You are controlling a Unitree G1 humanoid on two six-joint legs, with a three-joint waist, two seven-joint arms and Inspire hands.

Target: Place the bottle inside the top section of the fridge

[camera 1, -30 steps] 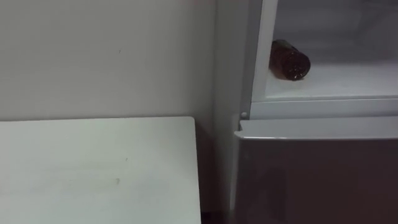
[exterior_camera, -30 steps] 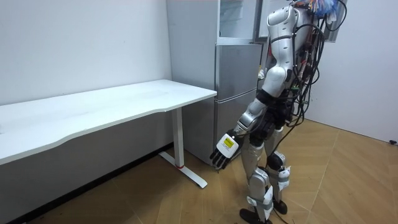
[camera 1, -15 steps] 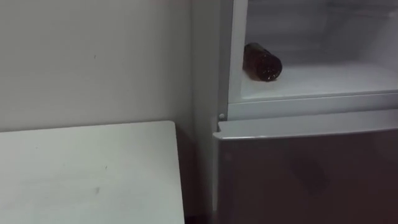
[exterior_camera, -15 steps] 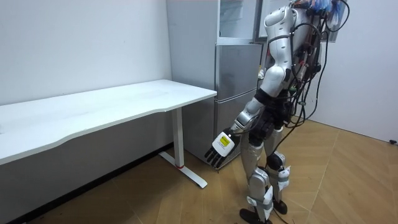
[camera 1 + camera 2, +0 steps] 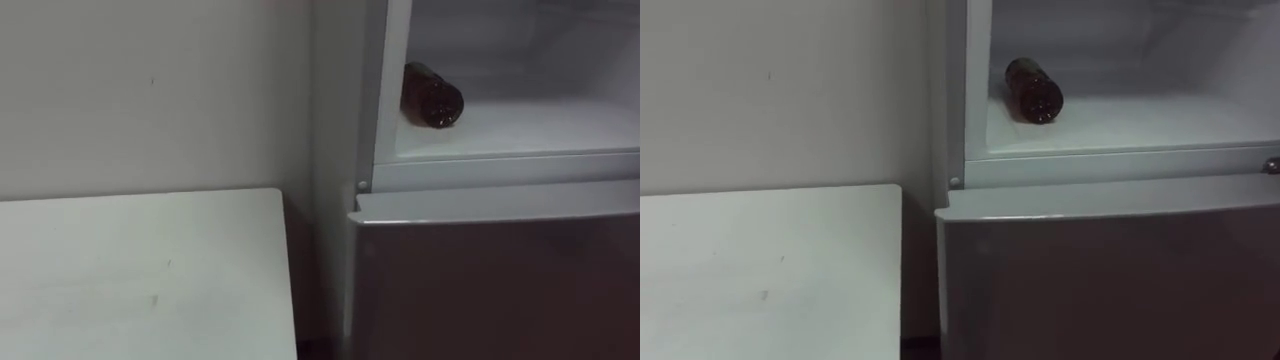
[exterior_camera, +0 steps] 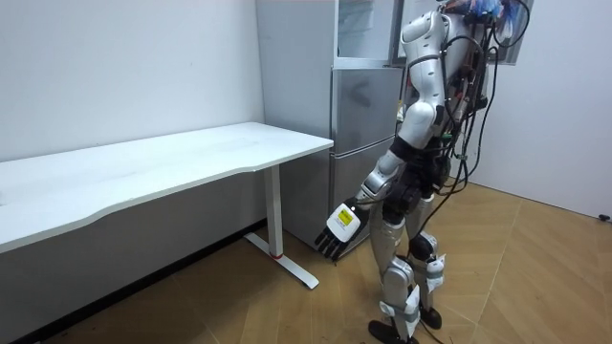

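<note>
**Room corner, table to fridge: bottle seated**

Pale wall and white table (image 5: 140, 270) sit at left. Right of them, the upper fridge compartment (image 5: 540, 130) stands open above the closed lower door (image 5: 500, 280). The brown bottle (image 5: 432, 95) lies on its side at the shelf's left end, as it did a second ago; my head view shifted and my right hand rose. My left hand (image 6: 337, 227) hangs low, fingers slack and empty. I judge placement complete. No print is legible.

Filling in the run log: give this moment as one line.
dark brown bottle: on its side on white upper fridge shelf | left hand: open, empty, hanging low | stance: facing grey fridge
</note>
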